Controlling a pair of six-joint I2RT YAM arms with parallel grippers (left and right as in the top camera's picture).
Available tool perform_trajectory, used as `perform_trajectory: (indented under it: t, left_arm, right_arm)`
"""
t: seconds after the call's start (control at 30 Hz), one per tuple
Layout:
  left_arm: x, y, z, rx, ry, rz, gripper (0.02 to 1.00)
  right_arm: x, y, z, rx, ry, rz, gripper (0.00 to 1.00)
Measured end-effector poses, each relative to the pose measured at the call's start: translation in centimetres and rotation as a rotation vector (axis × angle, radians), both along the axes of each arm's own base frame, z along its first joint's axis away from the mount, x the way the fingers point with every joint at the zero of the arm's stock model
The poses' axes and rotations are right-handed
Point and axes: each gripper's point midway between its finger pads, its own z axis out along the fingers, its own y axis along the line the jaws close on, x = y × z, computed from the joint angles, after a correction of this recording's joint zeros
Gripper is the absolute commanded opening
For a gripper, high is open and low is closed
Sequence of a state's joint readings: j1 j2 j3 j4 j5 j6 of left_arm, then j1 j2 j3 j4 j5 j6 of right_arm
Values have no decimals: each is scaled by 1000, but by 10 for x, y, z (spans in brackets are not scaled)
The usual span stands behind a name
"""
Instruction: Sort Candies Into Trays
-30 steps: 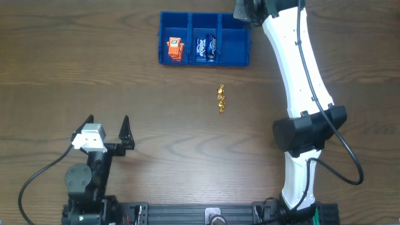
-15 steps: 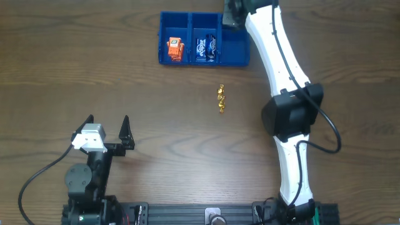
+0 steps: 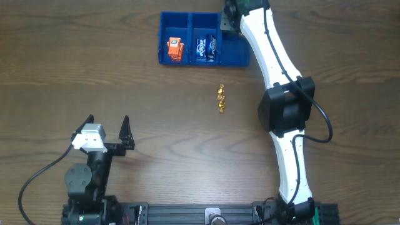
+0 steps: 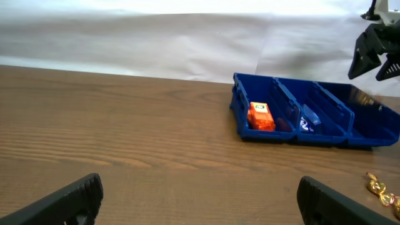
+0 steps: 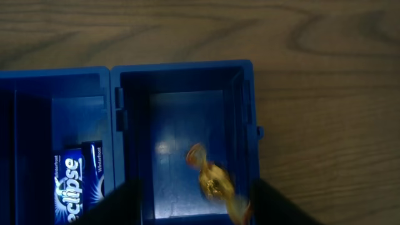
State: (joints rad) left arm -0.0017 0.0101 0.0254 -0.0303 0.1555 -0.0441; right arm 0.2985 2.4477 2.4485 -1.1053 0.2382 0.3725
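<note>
A blue three-compartment tray [image 3: 235, 60] sits at the table's far edge. Its left bin holds two orange candy [image 3: 174, 50] packs, and the middle bin holds two blue gum packs [image 3: 205, 47]. My right gripper [image 3: 228, 17] hangs open over the right bin. In the right wrist view a gold-wrapped candy [image 5: 211, 180] shows blurred between the spread fingers, above that bin's floor in the tray [image 5: 181, 64]. Two more gold candies [image 3: 221, 99] lie on the wood below the tray. My left gripper [image 3: 107, 122] rests open near the front left, holding nothing.
The wooden table has wide free room left of the tray and around the gold candies [image 4: 382, 190]. In the left wrist view the tray [image 4: 325, 139] stands ahead, with the right gripper [image 4: 375, 53] above its far end. A white wall backs the table.
The right arm has come down and slightly left to above the tray's right bin. The left arm has not moved.
</note>
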Motion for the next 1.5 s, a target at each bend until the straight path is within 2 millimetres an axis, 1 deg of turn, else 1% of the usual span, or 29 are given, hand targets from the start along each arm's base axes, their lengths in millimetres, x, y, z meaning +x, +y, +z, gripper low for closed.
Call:
perform_trajectory:
  t: [0.03, 0.27, 0.37, 0.43, 0.47, 0.5, 0.53, 0.6, 0.63, 0.67, 0.7, 0.73, 0.77, 0.83, 0.9, 0.97, 1.0, 1.03, 1.07, 1.1, 1.17, 1.2, 1.23, 1.4, 1.5]
  left_arm:
    - [0, 0, 0, 0, 0, 0, 998]
    - [0, 0, 0, 0, 0, 0, 998]
    - [0, 0, 0, 0, 0, 0, 998]
    - [0, 0, 0, 0, 0, 0, 998]
    - [0, 0, 0, 0, 0, 0, 998]
    - [0, 0, 0, 0, 0, 0, 998]
    - [0, 0, 0, 0, 0, 0, 998]
    - [0, 0, 0, 0, 0, 0, 998]
    - [0, 0, 0, 0, 0, 0, 996]
    - [0, 0, 0, 0, 0, 0, 998]
    - [0, 0, 0, 0, 0, 0, 998]
    - [0, 0, 0, 0, 0, 0, 998]
    - [0, 0, 0, 0, 0, 0, 998]
    - [0, 0, 0, 0, 0, 0, 998]
    - [0, 0, 0, 0, 0, 0, 998]
    - [0, 0, 0, 0, 0, 0, 998]
    - [0, 0, 0, 0, 0, 0, 998]
    - [0, 0, 0, 0, 0, 0, 998]
    - [0, 0, 0, 0, 0, 0, 998]
    - [0, 0, 0, 0, 0, 0, 998]
    - [0, 0, 0, 0, 0, 0, 998]
    - [0, 0, 0, 0, 0, 0, 998]
    - [0, 0, 0, 0, 0, 0, 998]
    - [0, 0, 0, 0, 0, 0, 998]
    - [0, 0, 0, 0, 0, 0, 1000]
  right_arm:
    - [0, 0, 0, -1, 1, 1, 1000]
    - [-1, 2, -1, 3, 10, 22, 1000]
    - [-7, 1, -3, -1, 36, 24, 998]
    - [-17, -1, 0, -4, 66, 26, 1000]
    - [-25, -2, 5, -4, 85, 29, 998]
    - [-38, -4, 15, -1, 112, 33, 998]
    - [-53, -5, 28, 3, 141, 40, 998]
    - [-84, -9, 47, 3, 203, 38, 1000]
    - [-107, -10, 62, 6, 242, 34, 1000]
    - [-127, -11, 73, 4, 279, 30, 998]
    - [-142, -8, 81, 2, 303, 32, 998]
    - [-153, -3, 85, 2, 320, 42, 998]
    - [-159, 6, 85, 5, 328, 58, 1000]
    - [-170, 26, 75, 0, 362, 98, 998]
    - [-187, 53, 47, -26, 438, 150, 1000]
    - [-199, 68, 24, -48, 488, 176, 1000]
    - [-203, 72, 16, -55, 503, 179, 1000]
    - [-209, 75, 3, -68, 529, 180, 1000]
    - [-215, 76, -10, -79, 552, 179, 1000]
    - [-216, 76, -19, -83, 560, 177, 1000]
    - [-223, 74, -50, -87, 595, 166, 1000]
    - [-226, 72, -61, -87, 614, 160, 1000]
    - [-231, 70, -80, -78, 636, 145, 1000]
    - [-228, 68, -111, -7, 628, 110, 998]
    - [-225, 64, -120, 32, 628, 91, 1000]
